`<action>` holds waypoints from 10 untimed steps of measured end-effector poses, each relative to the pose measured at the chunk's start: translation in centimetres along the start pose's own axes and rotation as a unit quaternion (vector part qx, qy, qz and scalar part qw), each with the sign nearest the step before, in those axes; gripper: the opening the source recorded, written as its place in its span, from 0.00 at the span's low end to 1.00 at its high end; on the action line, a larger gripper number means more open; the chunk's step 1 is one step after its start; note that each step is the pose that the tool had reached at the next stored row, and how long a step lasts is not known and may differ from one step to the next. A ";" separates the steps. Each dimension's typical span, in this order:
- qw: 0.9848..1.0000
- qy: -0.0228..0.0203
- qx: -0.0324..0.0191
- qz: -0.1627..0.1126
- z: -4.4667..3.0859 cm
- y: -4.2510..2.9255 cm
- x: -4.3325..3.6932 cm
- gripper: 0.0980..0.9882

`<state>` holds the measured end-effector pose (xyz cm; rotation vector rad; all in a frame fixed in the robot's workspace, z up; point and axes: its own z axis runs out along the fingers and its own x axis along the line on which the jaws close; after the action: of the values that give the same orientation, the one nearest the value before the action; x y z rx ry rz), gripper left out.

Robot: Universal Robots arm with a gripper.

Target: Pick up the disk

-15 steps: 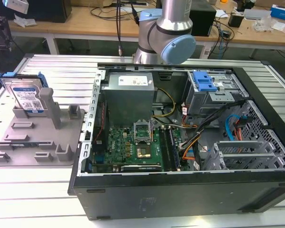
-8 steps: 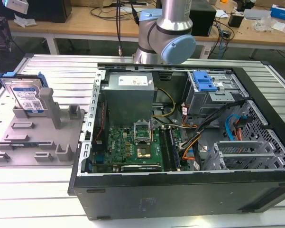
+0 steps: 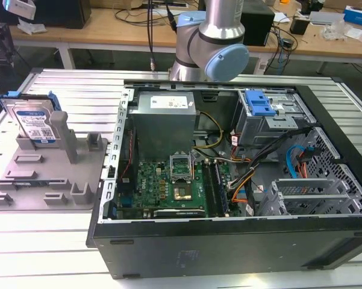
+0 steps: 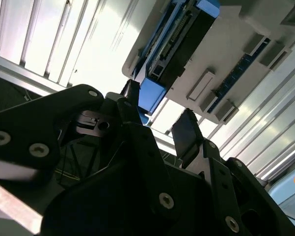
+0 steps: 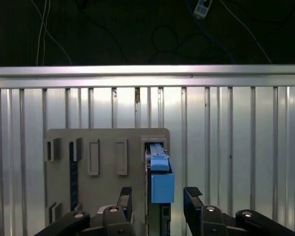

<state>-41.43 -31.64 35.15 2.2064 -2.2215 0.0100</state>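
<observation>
Ext. view: disk [image 3: 33, 120] stands on edge, leaning a bit, in the grey holder [image 3: 42, 174] at approx 9 o'clock from the open PC case [image 3: 229, 241], label facing the cam. Holder sits on the ribbed metal table [image 3: 66, 81]. Arm [image 3: 214, 51] rises at 12 o'clock behind the case.

Both wrist views: gripper [image 5: 159, 199] [image 4: 159, 115] is spread wide and pinching nothing, both black fingers [image 5: 126, 195] [image 4: 186, 132] bare. Disk's blue rail end [image 5: 161, 182] [image 4: 151, 96] shows in the gap between them, w/ daylight on each side and no contact visible. Can't tell how far above the disk the tips are. Holder plate [image 5: 105, 147] [image 4: 235, 44] lies beyond the disk, table slats around it.
</observation>
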 end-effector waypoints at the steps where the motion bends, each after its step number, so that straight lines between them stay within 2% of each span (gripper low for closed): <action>1: 1.000 0.000 0.000 0.000 0.06 0.00 0.01 0.50; 10: 1.000 0.000 0.000 0.000 0.80 -0.06 0.01 0.50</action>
<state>-41.37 -31.66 34.34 2.2065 -2.2214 0.0100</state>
